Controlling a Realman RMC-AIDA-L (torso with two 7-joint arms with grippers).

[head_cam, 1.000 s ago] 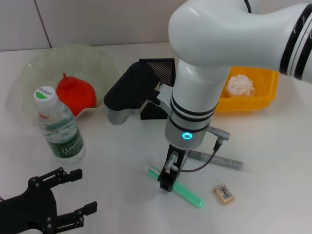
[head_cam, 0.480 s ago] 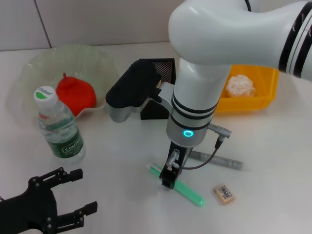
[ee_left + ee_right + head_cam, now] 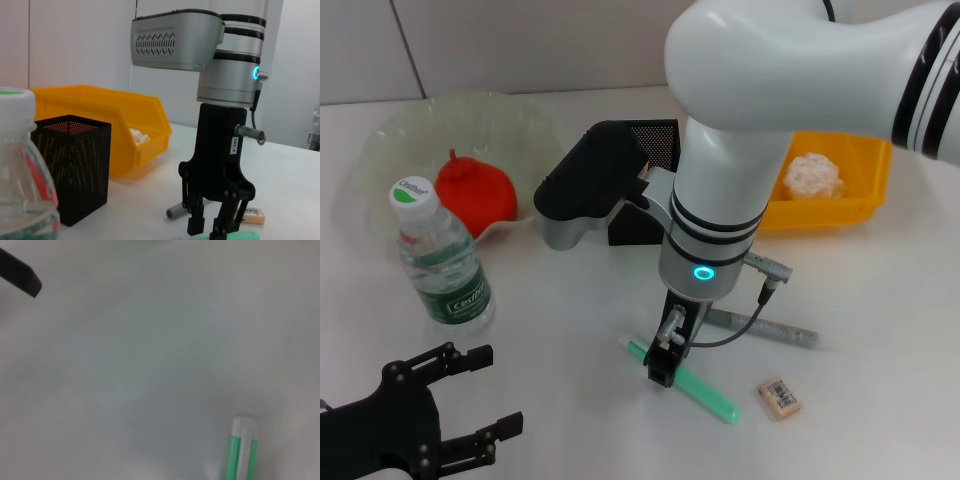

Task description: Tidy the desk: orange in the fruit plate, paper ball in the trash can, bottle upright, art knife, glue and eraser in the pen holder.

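Green and white plastic, the art knife (image 3: 688, 381) lies flat on the bench (image 3: 880, 300), near the middle. The right hand (image 3: 660, 372) stands straight down over its left end, fingers slightly parted on either side of the handle and not visibly closed on it. I judge the knife light, stiff and rather slick, so a pinch across the narrow body near its middle should keep it from swinging when lifted. The grey glue (image 3: 765, 328) lies just beyond it and the eraser (image 3: 779, 397) just to its right. The black mesh pen holder (image 3: 642, 183) stands farther back, behind the arm. The left hand (image 3: 420, 425) rests open at the near left corner, holding nothing.
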